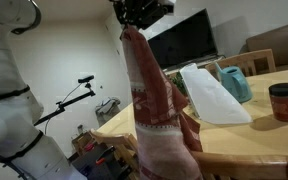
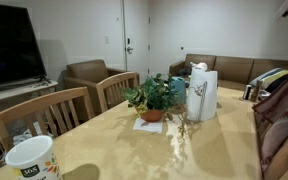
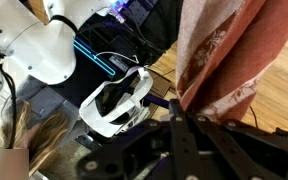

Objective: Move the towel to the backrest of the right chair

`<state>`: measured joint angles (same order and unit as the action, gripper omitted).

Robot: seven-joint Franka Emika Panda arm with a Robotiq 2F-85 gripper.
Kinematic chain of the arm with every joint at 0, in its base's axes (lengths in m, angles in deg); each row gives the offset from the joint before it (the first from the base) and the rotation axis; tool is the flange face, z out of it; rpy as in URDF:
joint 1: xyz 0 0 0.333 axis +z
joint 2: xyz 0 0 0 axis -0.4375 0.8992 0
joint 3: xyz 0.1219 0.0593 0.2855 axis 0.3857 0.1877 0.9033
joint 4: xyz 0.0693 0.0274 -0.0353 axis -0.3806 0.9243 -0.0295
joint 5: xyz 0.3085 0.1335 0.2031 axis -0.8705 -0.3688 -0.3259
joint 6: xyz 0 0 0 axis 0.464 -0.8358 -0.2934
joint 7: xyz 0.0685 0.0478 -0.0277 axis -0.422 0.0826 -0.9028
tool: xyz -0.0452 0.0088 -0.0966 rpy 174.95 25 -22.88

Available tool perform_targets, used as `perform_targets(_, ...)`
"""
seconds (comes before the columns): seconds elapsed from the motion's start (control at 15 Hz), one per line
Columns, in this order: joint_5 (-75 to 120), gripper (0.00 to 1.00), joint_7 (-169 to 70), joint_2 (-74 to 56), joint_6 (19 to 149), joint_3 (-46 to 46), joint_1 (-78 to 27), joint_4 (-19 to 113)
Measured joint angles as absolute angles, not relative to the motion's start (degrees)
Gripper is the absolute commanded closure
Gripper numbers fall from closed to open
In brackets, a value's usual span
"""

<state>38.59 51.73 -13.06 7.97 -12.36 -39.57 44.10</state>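
1. In an exterior view, the robot's white arm (image 1: 6, 95) stands tall at the side. It has thick, round parts.
2. The black gripper (image 1: 136, 18) is up high and points down.
3. Its jaws are pinched together on the top end of the towel (image 1: 156, 100).
4. In the wrist view, the dark fingers (image 3: 184, 135) come in from the bottom and meet at the towel.

Counted one towel (image 1: 159, 110), one table (image 2: 104, 140), one potted plant (image 2: 152, 98), one paper towel roll (image 2: 203, 93), one paper cup (image 2: 32, 158), one television (image 2: 12, 45). Two wooden chairs (image 2: 42, 118) (image 2: 117, 88) stood along the table edge in an exterior view. One jar (image 1: 284, 102) and one teal jug (image 1: 234, 82) were noted.
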Motion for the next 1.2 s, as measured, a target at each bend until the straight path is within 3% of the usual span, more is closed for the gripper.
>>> perform_targets(0.07, 38.5, 0.7, 51.1, -12.8, 8.0, -11.6, -39.3, 45.1)
perform_targets(0.13, 38.2, 0.64, 50.3, -12.3, 8.1, -10.8, -38.9, 46.2)
perform_targets(0.2, 37.9, 0.9, 49.4, -11.8, 8.2, -10.1, -38.6, 47.1)
perform_targets(0.47, 37.4, 1.0, 46.5, -8.9, 8.8, -8.6, -37.5, 49.2)
perform_targets(0.53, 37.3, 0.8, 46.1, -8.4, 8.8, -8.5, -37.3, 49.4)
perform_targets(0.67, 37.2, 0.69, 45.1, -7.6, 8.8, -8.5, -37.1, 49.4)
perform_targets(1.2, 34.8, 0.09, 33.5, -7.7, 8.8, -6.7, -35.6, 49.4)
